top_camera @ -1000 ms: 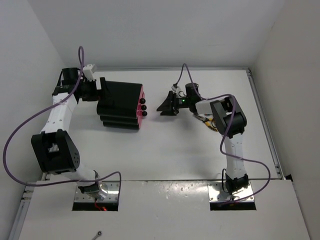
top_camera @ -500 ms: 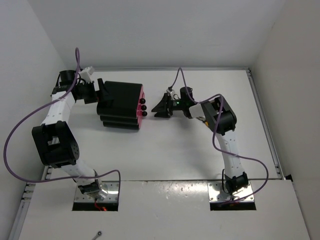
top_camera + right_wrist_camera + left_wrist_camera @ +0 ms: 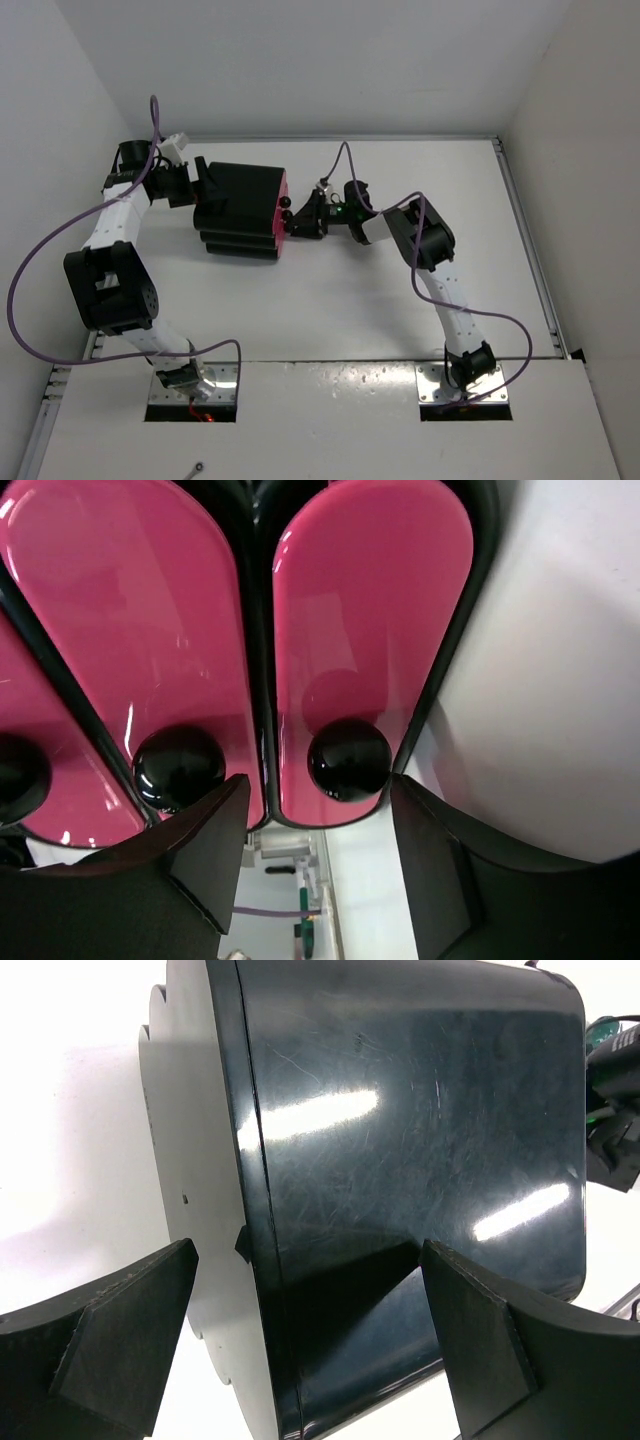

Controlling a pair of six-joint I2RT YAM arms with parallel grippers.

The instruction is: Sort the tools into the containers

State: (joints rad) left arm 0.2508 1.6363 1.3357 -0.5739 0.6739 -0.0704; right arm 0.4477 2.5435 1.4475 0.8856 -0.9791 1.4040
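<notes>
Magenta drawer front [image 3: 370,610], glossy and hard, looks light to slide but too slippery to pinch, so I judge its round black knob [image 3: 348,760] the only sound purchase. That knob sits at 12 o'clock from my right gripper [image 3: 320,815], between the parted, empty jaws and apparently untouched. The cabinet [image 3: 238,205] stands at 10 o'clock on the table [image 3: 330,300].
</notes>
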